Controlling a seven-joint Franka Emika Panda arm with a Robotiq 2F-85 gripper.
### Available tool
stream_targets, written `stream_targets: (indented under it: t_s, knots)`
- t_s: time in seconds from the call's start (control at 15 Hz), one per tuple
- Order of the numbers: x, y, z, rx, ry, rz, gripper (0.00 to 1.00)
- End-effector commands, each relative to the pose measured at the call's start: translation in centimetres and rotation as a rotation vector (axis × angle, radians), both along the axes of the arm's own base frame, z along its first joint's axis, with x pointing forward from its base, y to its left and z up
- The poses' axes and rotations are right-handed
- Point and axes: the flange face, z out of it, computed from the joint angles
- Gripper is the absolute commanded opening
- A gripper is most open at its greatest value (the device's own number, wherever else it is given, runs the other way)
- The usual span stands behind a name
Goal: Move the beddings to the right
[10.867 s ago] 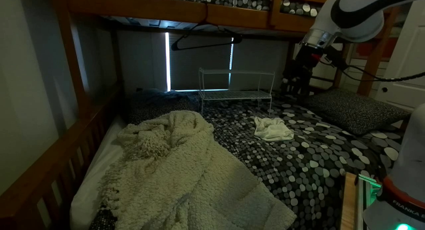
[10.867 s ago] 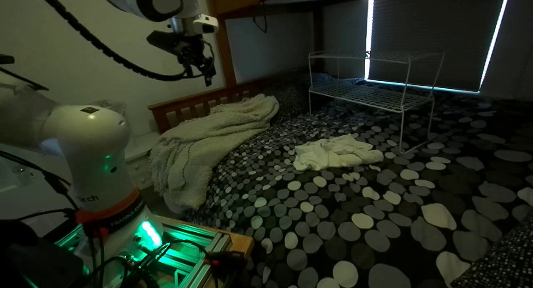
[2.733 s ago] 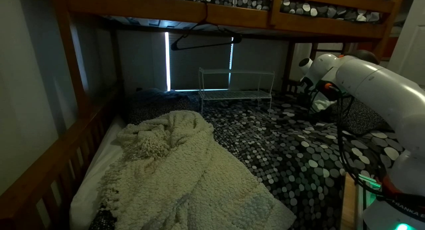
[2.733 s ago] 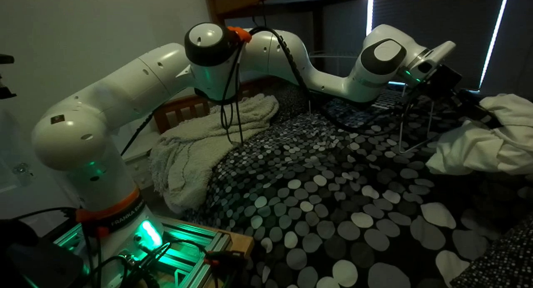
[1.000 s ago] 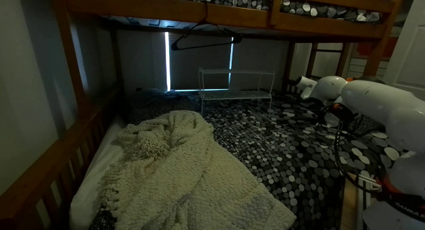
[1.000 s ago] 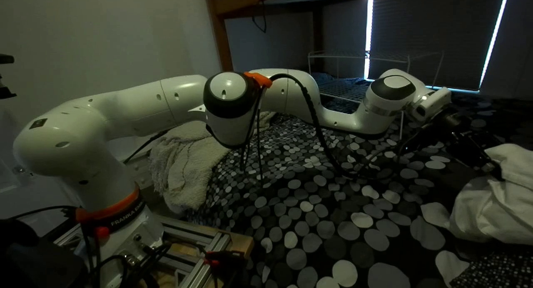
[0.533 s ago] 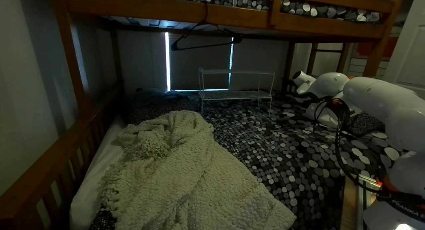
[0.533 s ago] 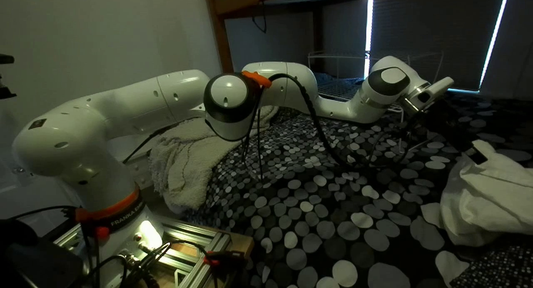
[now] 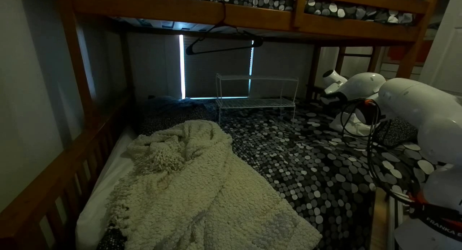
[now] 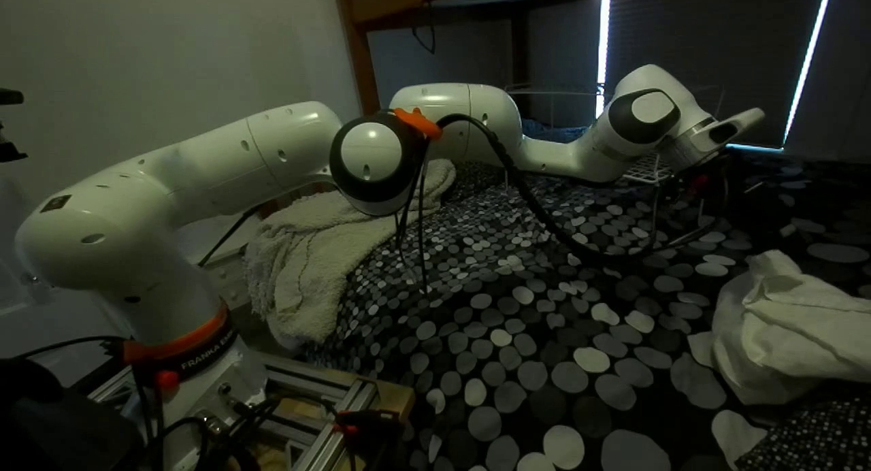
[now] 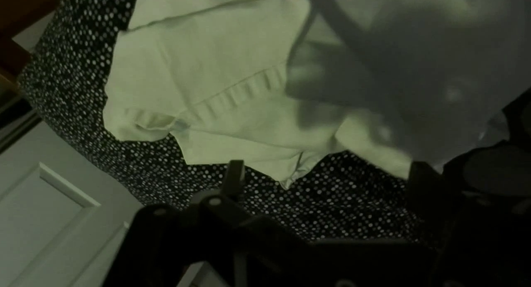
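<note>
The white cloth [image 10: 796,328] lies crumpled on the dotted bedspread [image 10: 544,342] at the right edge of an exterior view, by a dark pillow. It also shows partly behind the arm in an exterior view [image 9: 348,125] and spreads across the wrist view [image 11: 232,63]. My gripper [image 10: 772,209] is above and behind the cloth, apart from it, dark against the bedspread. In the wrist view the gripper [image 11: 327,169] is open, fingers wide apart with nothing between them. The arm hides the gripper in an exterior view.
A cream fleece blanket [image 9: 216,192] lies at the bed's left side. A white wire rack [image 9: 256,103] stands at the back of the bed. A hanger [image 9: 223,51] hangs from the upper bunk beam [image 9: 173,8]. A speckled pillow [image 9: 397,132] lies behind the arm.
The white cloth went from mid-bed, carried in the gripper, to the bed's right side by the pillow. In the last second the gripper let go and rose away from it.
</note>
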Motion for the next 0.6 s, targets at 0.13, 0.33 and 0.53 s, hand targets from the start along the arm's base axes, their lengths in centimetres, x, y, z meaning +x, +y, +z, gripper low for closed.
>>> stream_targets:
  t_s: [0.13,0.33,0.53]
  knots:
    - [-2.9,-1.6,4.1,0.192,0.099,0.22,1.0]
    - [-4.4,-2.4,6.8,0.253,0.162,0.365,1.0]
    - [-5.0,-2.7,9.4,0.297,0.233,0.511,1.0]
